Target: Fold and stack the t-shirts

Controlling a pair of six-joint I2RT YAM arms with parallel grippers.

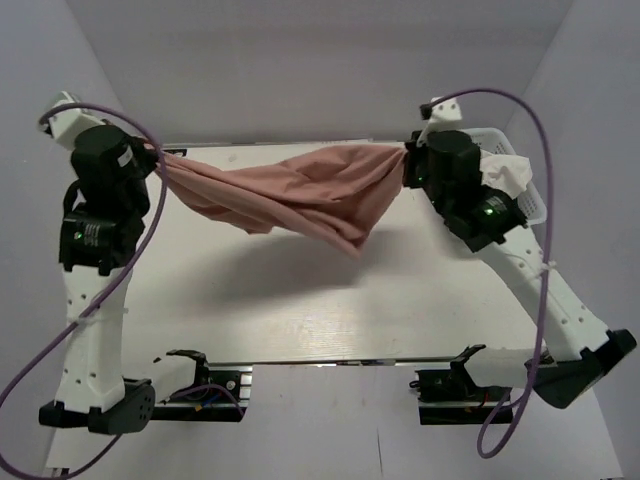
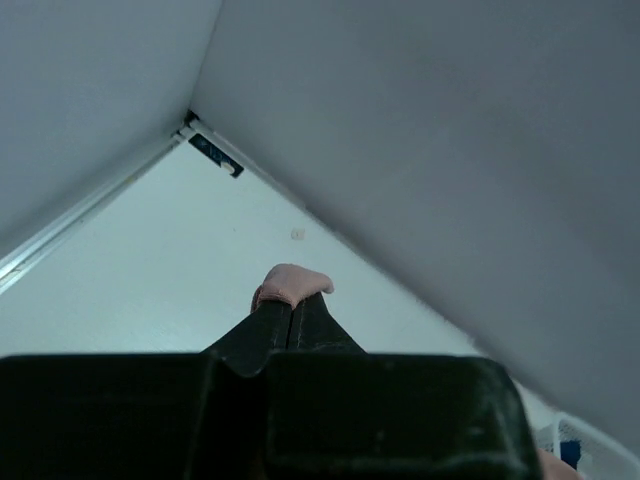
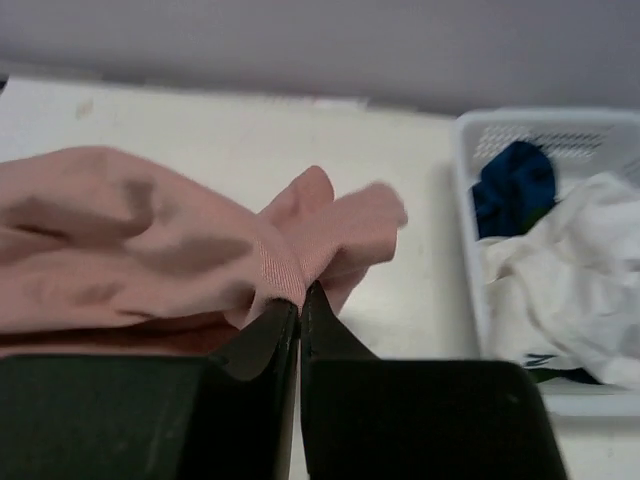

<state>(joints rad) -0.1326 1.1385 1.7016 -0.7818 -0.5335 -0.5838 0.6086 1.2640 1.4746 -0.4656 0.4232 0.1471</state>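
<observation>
From above, the dusty-pink t-shirt hangs in the air as a sagging band between the two arms, over the far half of the table, its lowest fold drooping right of centre and throwing a shadow on the surface. The left gripper clamps the cloth's left end and the right gripper its right end, but from this angle the fingertips themselves are hidden behind the wrists. The white mesh basket stands at the far right corner, partly behind the right arm, with the white t-shirt showing in it.

The left wrist view settles that grip. The fingers are pressed together, with a small pink tuft of the shirt sticking out past their tips. Most of the rest of the garment is out of sight here.

The right wrist view shows its fingers likewise shut on a bunched edge of pink cloth, which spreads away to the left. This view also looks into the basket, where the royal-blue t-shirt lies crumpled beside the white one.
</observation>
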